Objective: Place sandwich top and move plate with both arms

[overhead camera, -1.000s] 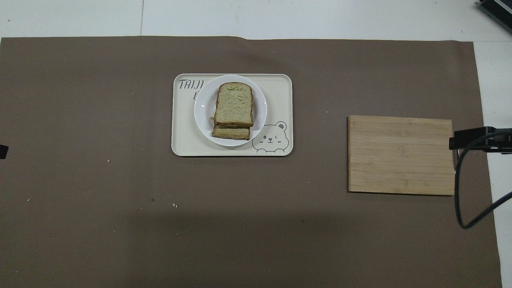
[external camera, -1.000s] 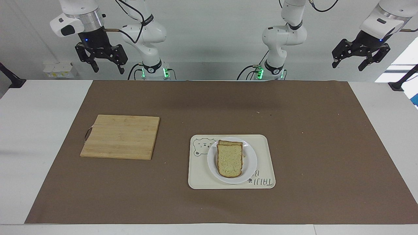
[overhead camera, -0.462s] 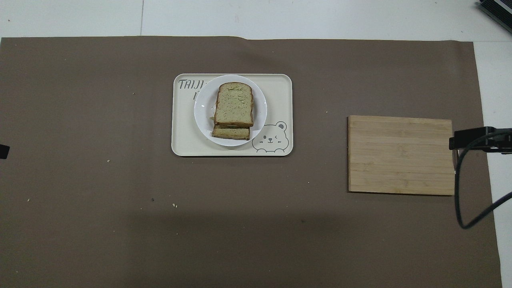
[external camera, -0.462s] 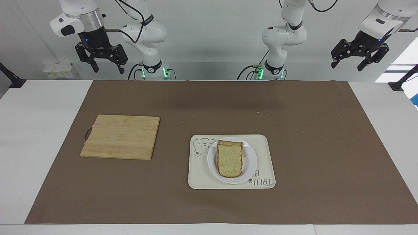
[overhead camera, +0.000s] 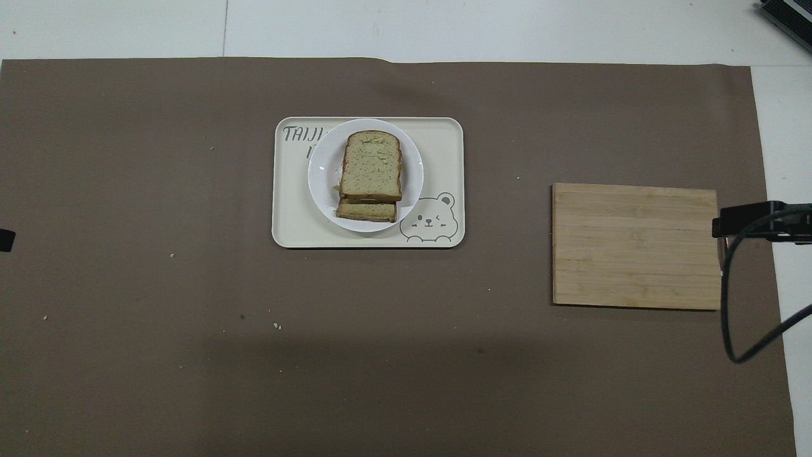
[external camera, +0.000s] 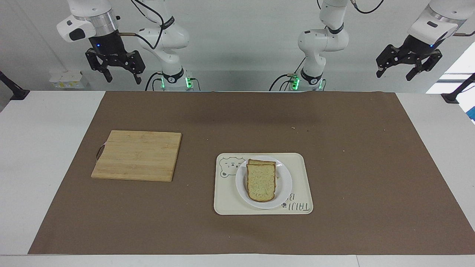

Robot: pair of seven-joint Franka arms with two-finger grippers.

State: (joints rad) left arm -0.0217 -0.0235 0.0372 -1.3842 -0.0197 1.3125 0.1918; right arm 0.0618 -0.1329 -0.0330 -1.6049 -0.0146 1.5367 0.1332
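The sandwich top (external camera: pixel 261 182), a plain slice with a brown crust, lies on top of another slice on the white plate (external camera: pixel 285 185); it also shows in the overhead view (overhead camera: pixel 371 166), with the lower slice sticking out on the side nearer to the robots. The plate (overhead camera: pixel 415 166) stands on the cream bear tray (external camera: pixel 300 178). My right gripper (external camera: pixel 122 78) hangs open and empty, high above the table's edge at the right arm's end. My left gripper (external camera: pixel 394 76) hangs open and empty, high at the left arm's end. Both arms wait.
A bamboo cutting board (external camera: pixel 137 155) lies bare on the brown mat (external camera: pixel 352 167) toward the right arm's end; it shows in the overhead view (overhead camera: pixel 634 245) too. A black cable and part of the right wrist (overhead camera: pixel 755 219) reach over the board's edge there.
My left gripper has stayed at the same height. The right gripper, the sandwich, the plate and the tray have not moved.
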